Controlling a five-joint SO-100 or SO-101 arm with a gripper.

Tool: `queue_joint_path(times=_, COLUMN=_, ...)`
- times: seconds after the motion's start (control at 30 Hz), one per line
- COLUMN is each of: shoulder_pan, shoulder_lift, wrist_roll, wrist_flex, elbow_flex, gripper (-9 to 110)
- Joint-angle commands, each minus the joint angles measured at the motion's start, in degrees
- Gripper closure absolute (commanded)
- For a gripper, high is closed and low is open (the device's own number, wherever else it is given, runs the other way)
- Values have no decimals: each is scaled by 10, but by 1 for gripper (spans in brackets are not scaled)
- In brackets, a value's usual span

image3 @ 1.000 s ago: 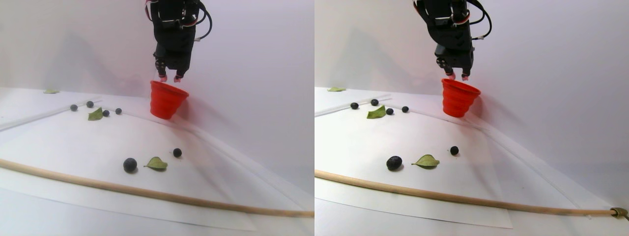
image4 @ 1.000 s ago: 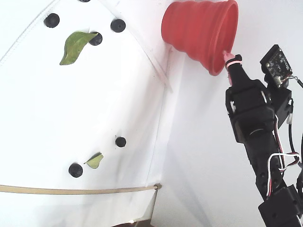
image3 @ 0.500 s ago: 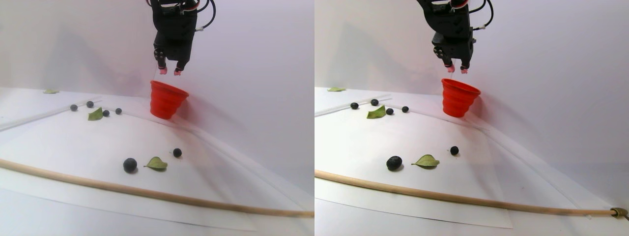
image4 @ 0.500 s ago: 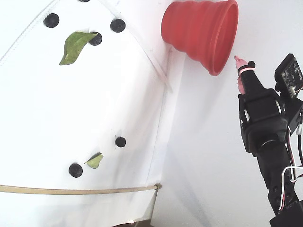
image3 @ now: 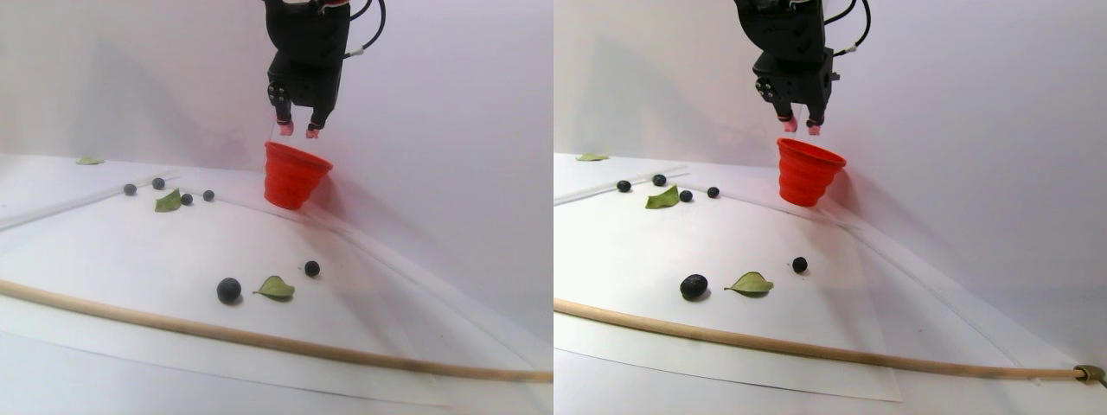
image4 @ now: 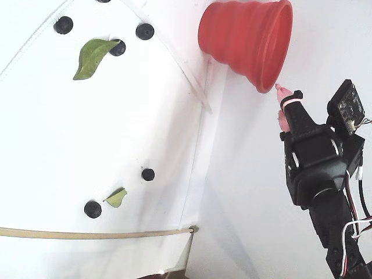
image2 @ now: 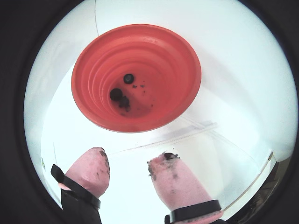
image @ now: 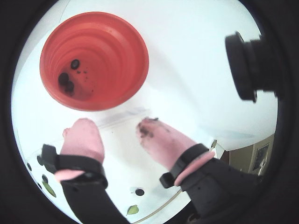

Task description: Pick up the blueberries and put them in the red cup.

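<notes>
In a wrist view, my claw (image: 119, 128) hangs open and empty, its 2 pink rubbery fingertips (image: 83, 135) smeared with dark stains. Above them sits the red cup (image: 126, 84), round, with stepped ridges inside; about 3 blueberries (image: 64, 78) lie at its bottom. Below the cup, more berries and a green leaf (image: 132, 210) rest on white paper.

In a wrist view from closer, my claw (image2: 126, 161) shows the same gap between the stained tips, just below the cup (image2: 182, 93). Berries (image2: 115, 94) sit inside it among dark specks.

In the stereo pair view, my claw (image3: 295, 130) hovers just above the cup's (image3: 292, 181) rim. The cup tapers toward its base and stands on a white sheet against a plain pale wall. Left of the cup, 4 small berries (image3: 156, 183) lie around a leaf; nearer the camera lie 2 more and another leaf (image3: 276, 288). A long wooden stick (image3: 259, 341) crosses the sheet in front.

In the fixed view, my claw (image4: 279, 92) sits close by the cup's (image4: 238, 40) rim. Berries (image4: 148, 174) dot the paper left of and below the cup. No writing is readable anywhere.
</notes>
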Motion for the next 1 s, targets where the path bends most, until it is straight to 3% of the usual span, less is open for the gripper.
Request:
queue_joint_path(times=0.0, shoulder_pan=41, shoulder_lift=81, wrist_roll=4, wrist_flex=-2, elbow_flex=1, gripper=86)
queue_joint_path(times=0.97, shoulder_pan=55, shoulder_lift=161, wrist_roll=54, wrist_flex=40, elbow_flex=112, gripper=86)
